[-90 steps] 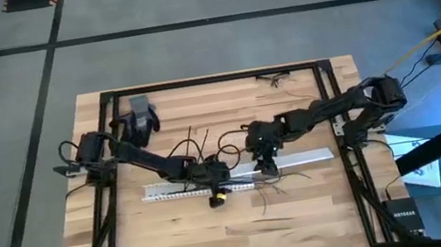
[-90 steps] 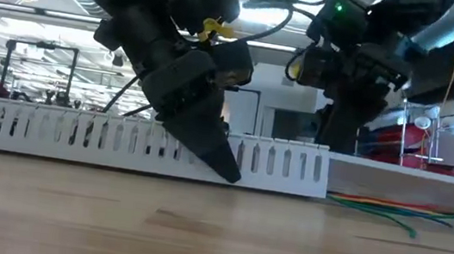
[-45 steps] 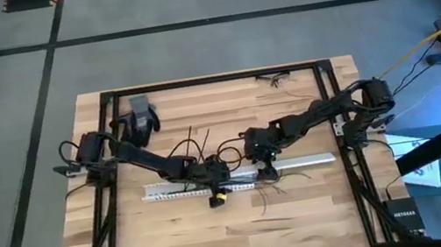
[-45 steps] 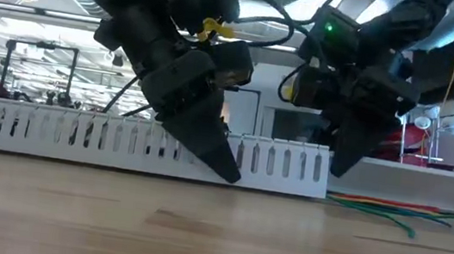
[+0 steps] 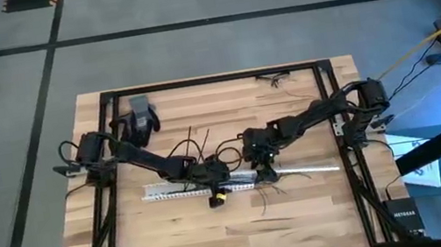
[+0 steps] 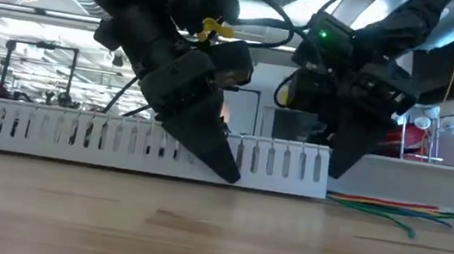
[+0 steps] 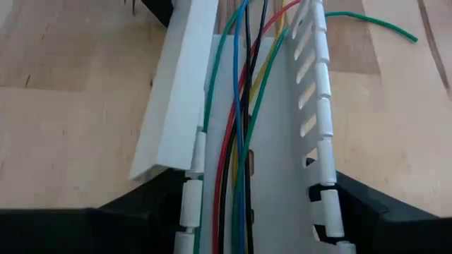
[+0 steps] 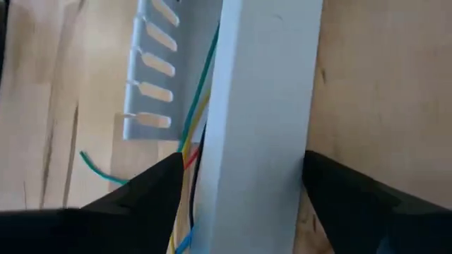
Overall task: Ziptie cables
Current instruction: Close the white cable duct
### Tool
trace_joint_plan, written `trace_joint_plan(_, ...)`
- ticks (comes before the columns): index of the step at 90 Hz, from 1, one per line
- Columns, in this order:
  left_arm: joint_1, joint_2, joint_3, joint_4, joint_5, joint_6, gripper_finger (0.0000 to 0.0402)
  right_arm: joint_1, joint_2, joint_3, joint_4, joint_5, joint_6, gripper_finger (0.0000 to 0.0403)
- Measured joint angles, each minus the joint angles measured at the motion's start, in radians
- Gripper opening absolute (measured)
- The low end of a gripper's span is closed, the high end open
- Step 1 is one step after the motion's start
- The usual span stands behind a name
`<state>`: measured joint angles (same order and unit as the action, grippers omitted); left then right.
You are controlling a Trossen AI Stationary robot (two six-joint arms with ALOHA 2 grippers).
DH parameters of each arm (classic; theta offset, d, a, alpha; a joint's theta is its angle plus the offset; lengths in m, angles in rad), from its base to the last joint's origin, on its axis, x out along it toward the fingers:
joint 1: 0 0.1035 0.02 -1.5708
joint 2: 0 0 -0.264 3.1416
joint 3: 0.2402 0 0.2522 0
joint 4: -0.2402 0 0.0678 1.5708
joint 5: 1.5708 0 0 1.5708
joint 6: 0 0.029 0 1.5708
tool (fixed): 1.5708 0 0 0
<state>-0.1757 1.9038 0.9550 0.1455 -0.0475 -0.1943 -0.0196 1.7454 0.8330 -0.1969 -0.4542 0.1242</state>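
A long white slotted duct (image 5: 182,189) lies across the table's middle. The cables (image 7: 240,106), thin red, blue, green, yellow and black strands, run along inside it, and their ends (image 6: 391,208) trail out on the table at the right. My left gripper (image 7: 261,233) straddles the duct near its right end. A flat white cover strip (image 5: 303,167) runs from the duct toward the right. My right gripper (image 8: 240,212) is shut on the strip's left part, just right of my left gripper. My left gripper has the duct between its two fingers, one finger (image 7: 152,212) outside each slotted wall (image 7: 326,190). The fingers slant down from the far left. The duct rests on the table. My right gripper pinches the cover strip (image 8: 265,127) across its width between its two fingers (image 8: 346,204), which point down. The strip's left end lies outside the duct's far slotted wall (image 8: 152,70), not over the cables.
A dark glove (image 5: 140,117) lies at the far left of the table. Loose dark cords (image 5: 197,145) curl behind the duct. A few small wires (image 5: 277,79) lie at the far edge. Black frame rails (image 5: 326,89) border the table. Bare wood (image 5: 220,230) stretches toward the near edge.
My right gripper has shifted a little toward the table's left and come lower behind the duct, turning the cover strip. The strip showed its broad face earlier and now shows narrow in the high view, its right end swung slightly toward the near edge.
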Motion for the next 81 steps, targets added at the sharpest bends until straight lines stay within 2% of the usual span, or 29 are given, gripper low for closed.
trace_joint_plan(13,0.0,0.0,0.0,0.0,0.0,0.005,0.0235,0.001,-0.043,0.015,-0.117,0.078,-0.015,0.0204)
trace_joint_plan(28,0.0,0.0,0.0,-0.001,0.0,0.004,0.0235,0.03,-0.109,0.073,-0.28,0.267,-0.07,0.0099)
trace_joint_plan(42,0.0,0.0,0.0,-0.001,-0.001,0.002,0.0235,0.08,-0.16,0.127,-0.368,0.394,-0.085,0.0011)
trace_joint_plan(53,0.0,0.0,0.0,-0.001,0.0,0.001,0.0235,0.132,-0.167,0.164,-0.408,0.469,-0.071,0.0012)
trace_joint_plan(69,0.0,0.001,0.0,-0.001,-0.001,0.0,0.0235,0.167,-0.17,0.168,-0.433,0.489,-0.01,0.0002)
trace_joint_plan(81,0.0,0.001,0.0,-0.001,-0.001,-0.006,0.0235,0.164,-0.17,0.168,-0.446,0.483,0.049,0.002)
